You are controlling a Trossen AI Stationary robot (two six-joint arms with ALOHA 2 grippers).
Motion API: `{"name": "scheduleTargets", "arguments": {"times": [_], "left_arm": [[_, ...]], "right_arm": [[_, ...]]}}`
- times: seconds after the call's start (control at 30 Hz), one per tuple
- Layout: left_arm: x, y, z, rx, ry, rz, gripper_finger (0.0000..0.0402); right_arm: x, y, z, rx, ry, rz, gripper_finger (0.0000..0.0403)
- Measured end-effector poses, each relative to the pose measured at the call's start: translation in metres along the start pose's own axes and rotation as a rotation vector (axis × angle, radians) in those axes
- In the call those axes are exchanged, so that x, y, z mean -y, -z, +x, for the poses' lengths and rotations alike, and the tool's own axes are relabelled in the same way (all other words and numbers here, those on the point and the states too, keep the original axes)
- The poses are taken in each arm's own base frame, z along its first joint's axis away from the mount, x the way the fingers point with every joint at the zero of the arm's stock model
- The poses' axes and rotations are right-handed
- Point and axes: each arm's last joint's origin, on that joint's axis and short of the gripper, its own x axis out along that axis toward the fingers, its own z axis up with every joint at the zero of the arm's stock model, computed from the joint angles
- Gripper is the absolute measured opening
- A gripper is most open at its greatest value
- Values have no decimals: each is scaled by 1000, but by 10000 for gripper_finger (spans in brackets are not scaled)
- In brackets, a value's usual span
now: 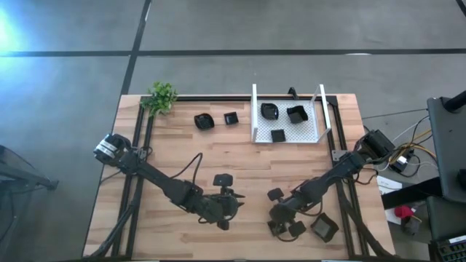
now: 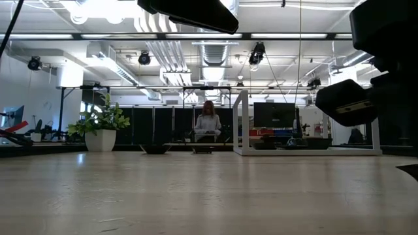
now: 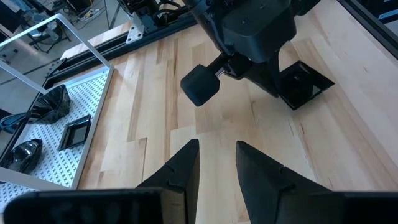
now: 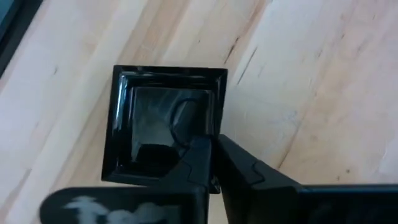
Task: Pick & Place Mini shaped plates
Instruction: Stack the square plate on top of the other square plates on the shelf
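Note:
A small square black glossy plate lies on the wooden table near its front edge, right of the middle. It shows only as dark edges under the gripper head in the high view. My right gripper stands over it, slanting steeply down, shut on its rim. My left gripper hangs open above bare wood, to the left of the right gripper, with nothing between its fingers. Two more black plates rest on the table at the back. Three others lie in the white mesh tray. My right gripper pinches the square plate's side wall, near one corner, with one finger inside the hollow and the other outside. The fingers come from above, slanting steeply down. The plate lies flat on the table.
Another square black plate lies at the front right, beyond the right gripper. A small potted plant stands at the back left corner. Black rails run along the table's edges. Bare wood stretches across the table's middle.

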Motion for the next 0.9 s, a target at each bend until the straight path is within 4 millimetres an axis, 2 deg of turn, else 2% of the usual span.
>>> {"name": "scheduleTargets", "arguments": {"times": [0.23, 0.53, 0.7, 0.9], "left_arm": [[0, 0, 0, 0, 0, 0, 101], [0, 1, 0, -7, 0, 5, 101], [0, 1, 0, -6, 0, 5, 101], [0, 1, 0, -6, 0, 7, 101]], "right_arm": [[-2, -6, -7, 24, -6, -10, 9], [2, -16, -52, 42, 15, -13, 8], [20, -12, -85, 44, 94, 24, 8], [56, -3, -129, 79, 227, 93, 8]]}}
